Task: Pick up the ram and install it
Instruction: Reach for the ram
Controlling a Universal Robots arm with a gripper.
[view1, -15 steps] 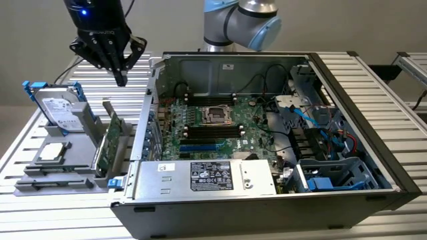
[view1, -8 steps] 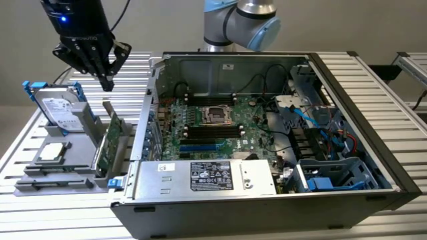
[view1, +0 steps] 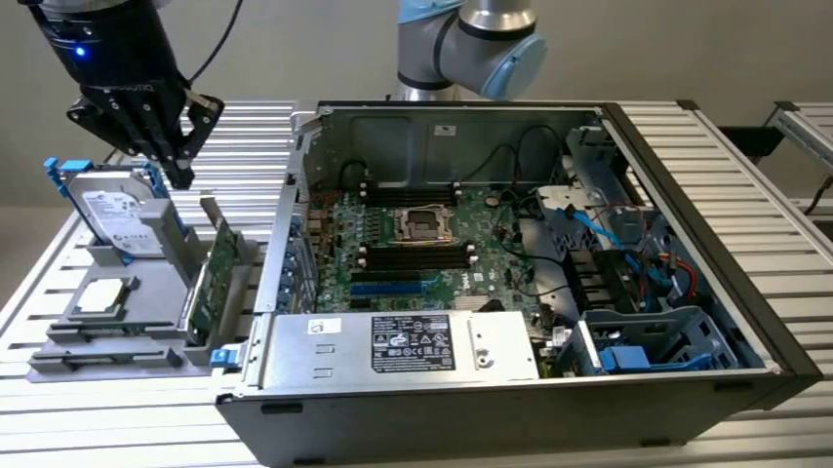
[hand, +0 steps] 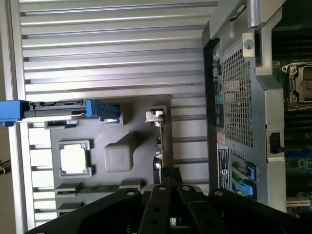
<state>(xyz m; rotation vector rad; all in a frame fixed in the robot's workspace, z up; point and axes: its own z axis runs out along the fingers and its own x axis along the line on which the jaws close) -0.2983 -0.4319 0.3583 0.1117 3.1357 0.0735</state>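
The ram (hand: 100, 187) is a thin green stick standing on edge in a slot at one end of the grey holder tray (hand: 131, 109); in the exterior view it is a dark strip (view1: 104, 359) along the tray's (view1: 78, 336) near edge. My black gripper (view1: 178, 175) hangs above the tray's far end, next to the hard drive, well apart from the ram. Its fingers (hand: 161, 195) are shut together with nothing between them. The open computer case (view1: 677, 195) lies on the exterior view's right, with the motherboard's memory slots (view1: 416, 257) showing.
On the tray stand a silver hard drive with blue rails (view1: 117, 210), a wider green expansion card (view1: 215, 278) and a square chip (view1: 104, 292). A power supply (view1: 410, 343) and cables (view1: 612, 253) sit in the case. Slatted table all around.
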